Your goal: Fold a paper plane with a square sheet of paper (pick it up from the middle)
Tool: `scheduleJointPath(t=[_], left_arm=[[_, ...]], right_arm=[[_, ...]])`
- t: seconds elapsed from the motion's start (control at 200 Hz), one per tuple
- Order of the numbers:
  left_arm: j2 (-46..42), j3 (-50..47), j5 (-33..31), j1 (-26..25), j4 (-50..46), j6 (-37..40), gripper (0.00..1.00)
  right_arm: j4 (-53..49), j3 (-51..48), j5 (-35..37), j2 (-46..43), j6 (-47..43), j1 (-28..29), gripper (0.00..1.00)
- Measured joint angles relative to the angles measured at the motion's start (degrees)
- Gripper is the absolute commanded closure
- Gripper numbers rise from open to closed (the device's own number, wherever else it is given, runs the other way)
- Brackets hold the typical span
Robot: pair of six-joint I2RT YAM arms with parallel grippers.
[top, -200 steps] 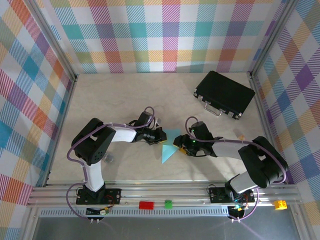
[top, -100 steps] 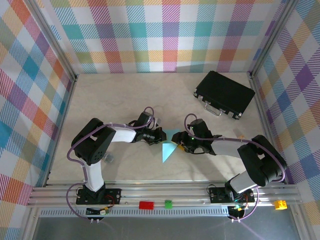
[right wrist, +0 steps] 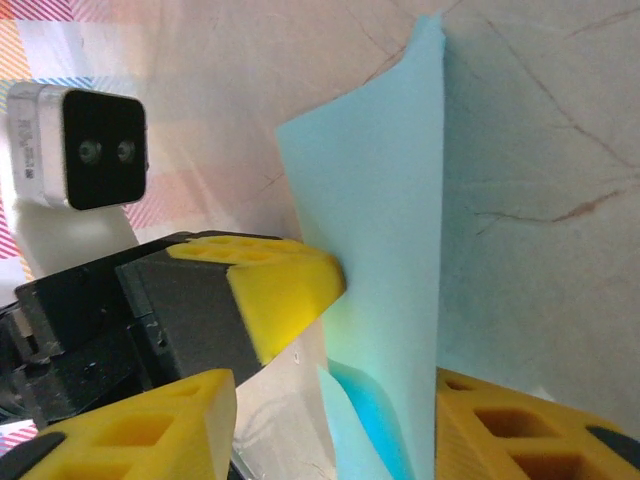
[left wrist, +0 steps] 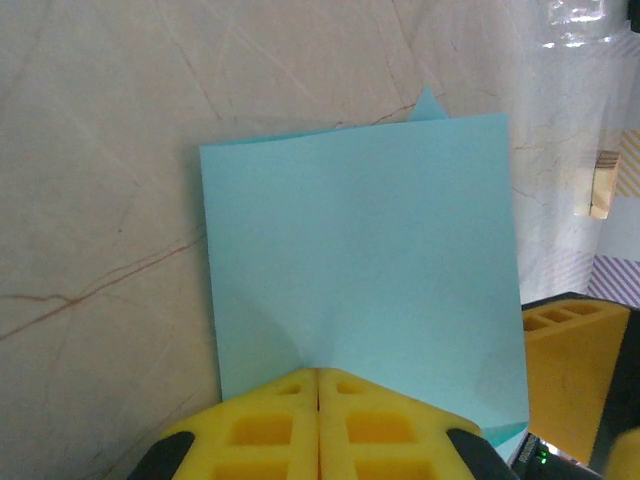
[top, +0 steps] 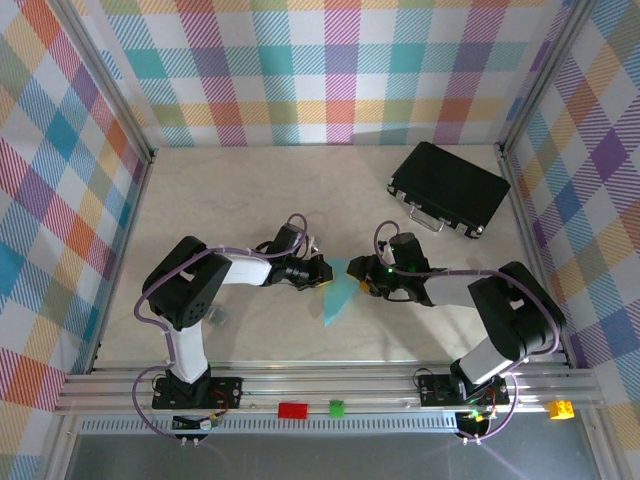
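1. In the overhead view, two arms reach inward and meet near the middle of a pale marble-patterned table. Between them is a thin light-blue square sheet of paper, here a narrow pointed shape with its tip toward you. The left gripper sits at the sheet's upper left edge, and the right gripper is just beside its upper right. A black rectangular case with a metal handle rests well apart, at the far right.

2. In the left wrist view, the left gripper has its yellow padded fingers pressed together, clamping the near edge of the sheet. The paper spreads away from the fingers over the table. A small corner of another layer peeks past the far edge. One of the right gripper's yellow fingers stands just beside the sheet's near right corner.

3. In the right wrist view, the right gripper has its jaws apart, one on each side of the sheet. The paper rises between them and is not clamped. The left gripper's yellow fingers touch the sheet from the left, below a white camera block.

4. Several things could go wrong from here. If you close the right jaws off the crease, the layers may slide and skew the fold. If the arms pull apart, the thin paper may tear or slip free. The grippers are also close enough to bump each other.
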Motion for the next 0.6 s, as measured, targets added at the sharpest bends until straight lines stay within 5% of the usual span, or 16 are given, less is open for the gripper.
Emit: scheduleJointPath(t=[0.4,0.6], left_arm=[[0.0,0.0,0.2,0.1,0.0,-0.2,0.92],[0.0,-0.2,0.2,0.1,0.5,-0.4,0.92]], right_arm=[[-2.3,4.2,-5.5,5.5,-5.1,-2.8,0.78],[-5.9,8.9,-7.5,8.1,-9.1,-3.6,0.79]])
